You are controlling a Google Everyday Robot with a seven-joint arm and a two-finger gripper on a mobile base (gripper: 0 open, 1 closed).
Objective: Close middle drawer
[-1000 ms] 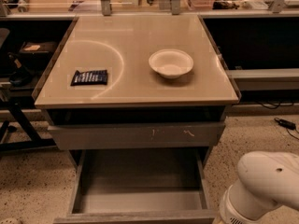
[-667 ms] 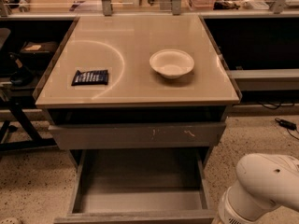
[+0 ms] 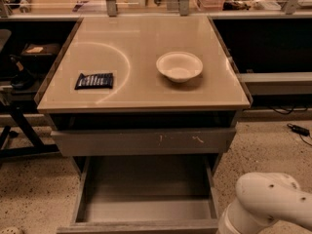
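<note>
The middle drawer point(image 3: 146, 199) is pulled far out below the table top, and its shallow grey box interior shows empty. Its plain front panel point(image 3: 136, 226) lies at the bottom edge of the camera view. Above it is the drawer front with pale scratch marks point(image 3: 146, 141), standing slightly out from the cabinet. My gripper is out of view. Only a white rounded arm segment point(image 3: 268, 204) shows at the lower right, just right of the open drawer's front corner.
A white bowl point(image 3: 179, 66) and a dark snack packet point(image 3: 94, 80) lie on the beige table top point(image 3: 141, 89). Dark shelving stands to the left and right. A cable point(image 3: 297, 129) lies on the speckled floor at the right.
The white arm segment has sunk a little at the lower right. The drawers, bowl and packet have not moved.
</note>
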